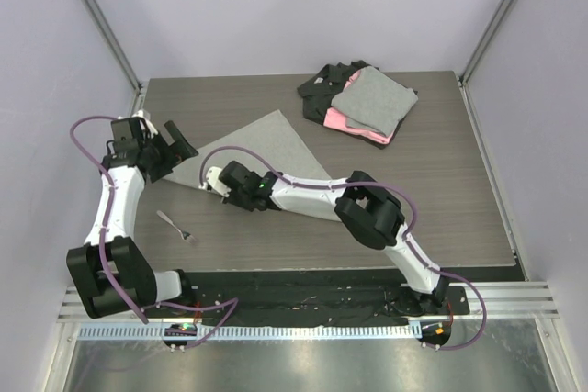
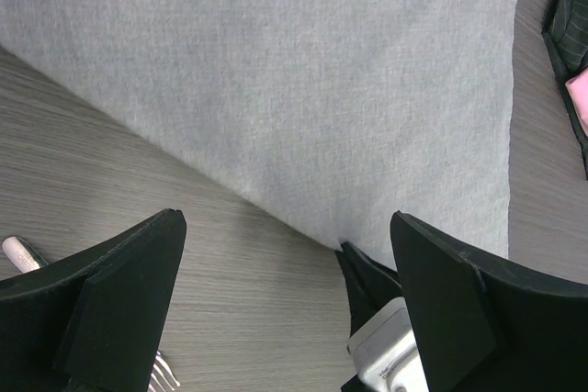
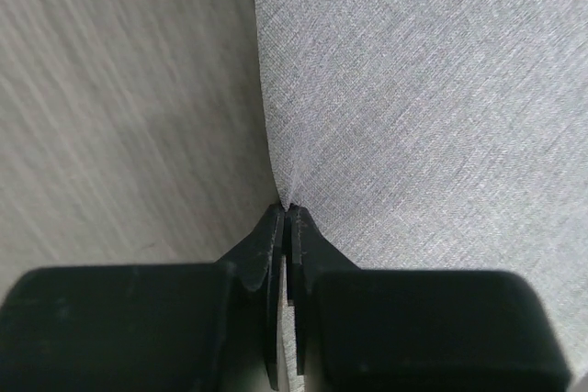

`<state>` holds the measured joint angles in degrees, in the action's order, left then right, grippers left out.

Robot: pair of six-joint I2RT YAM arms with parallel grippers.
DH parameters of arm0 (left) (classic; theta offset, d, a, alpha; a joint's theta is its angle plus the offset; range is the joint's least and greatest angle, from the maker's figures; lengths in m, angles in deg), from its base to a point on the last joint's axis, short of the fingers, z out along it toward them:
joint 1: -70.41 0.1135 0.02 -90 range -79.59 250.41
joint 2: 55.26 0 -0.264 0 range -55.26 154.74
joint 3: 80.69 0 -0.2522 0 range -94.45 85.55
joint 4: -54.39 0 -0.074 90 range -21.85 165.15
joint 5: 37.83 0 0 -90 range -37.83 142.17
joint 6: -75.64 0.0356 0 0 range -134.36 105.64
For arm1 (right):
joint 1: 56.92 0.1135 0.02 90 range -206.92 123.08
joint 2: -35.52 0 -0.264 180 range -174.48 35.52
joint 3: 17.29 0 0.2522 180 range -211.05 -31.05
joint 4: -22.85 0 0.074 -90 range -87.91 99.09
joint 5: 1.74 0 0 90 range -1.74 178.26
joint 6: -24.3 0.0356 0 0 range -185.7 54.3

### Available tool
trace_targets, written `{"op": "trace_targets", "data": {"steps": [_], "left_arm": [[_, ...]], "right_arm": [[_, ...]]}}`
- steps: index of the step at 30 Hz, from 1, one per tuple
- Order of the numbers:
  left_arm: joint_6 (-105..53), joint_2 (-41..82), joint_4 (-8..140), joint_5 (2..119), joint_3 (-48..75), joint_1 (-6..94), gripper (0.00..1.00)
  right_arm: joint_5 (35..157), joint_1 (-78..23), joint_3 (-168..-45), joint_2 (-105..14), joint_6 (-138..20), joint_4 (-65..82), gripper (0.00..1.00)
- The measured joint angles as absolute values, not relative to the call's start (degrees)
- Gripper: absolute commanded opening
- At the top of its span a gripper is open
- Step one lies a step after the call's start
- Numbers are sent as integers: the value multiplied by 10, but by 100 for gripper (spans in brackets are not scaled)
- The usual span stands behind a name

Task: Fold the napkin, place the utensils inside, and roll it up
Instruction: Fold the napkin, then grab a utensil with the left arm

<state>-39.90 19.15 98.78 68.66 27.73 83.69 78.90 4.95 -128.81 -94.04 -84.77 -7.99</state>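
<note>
Right: right gripper (image 3: 287, 213) fingers are pinched shut on the napkin (image 3: 423, 89) edge, cloth puckering slightly at the tips. In the top view that grip sits close to the middle of the napkin's near edge. The right arm reaches low and leftward from its base, elbow bent, forearm lying along that near edge and covering part of it.

Left gripper (image 2: 285, 227) fingers are spread wide, holding nothing, pointing down at the table (image 1: 441, 190) over the napkin's left corner. They don't touch cloth. The left arm stands up from its base, wrist tipped toward the centre.

The napkin is folded to a triangle, flat on the table centre-left. Its long edge runs left-right on the near side, apex pointing toward the far edge.

Fork (image 1: 175, 227) lies diagonally on bare table, near side of the napkin, apart from it, between the two arms. Stack of cloths (image 1: 363, 103), grey on pink and black, sits at the far right, just beyond the napkin's apex, not touching.
</note>
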Motion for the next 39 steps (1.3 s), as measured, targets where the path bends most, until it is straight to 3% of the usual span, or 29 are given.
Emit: {"op": "trace_targets", "data": {"steps": [5, 11, 17, 25, 30, 39], "left_arm": [[-399, 184, 988, 686, 277, 837, 100], [-397, 178, 988, 675, 277, 837, 100], [-393, 172, 992, 637, 288, 837, 100], [-415, 163, 1021, 545, 348, 837, 95], [-457, 117, 1031, 490, 400, 838, 84], [-522, 134, 1022, 473, 472, 859, 68]], "right_arm": [[803, 52, -1288, -931, -807, -104, 51], [833, 35, -1285, -887, -775, -135, 66], [847, -7, -1249, -782, -713, -132, 66], [876, -160, -1124, -632, -608, -115, 66], [893, -240, -1077, -575, -571, -113, 67], [945, -244, -1042, -544, -547, -99, 67]]}}
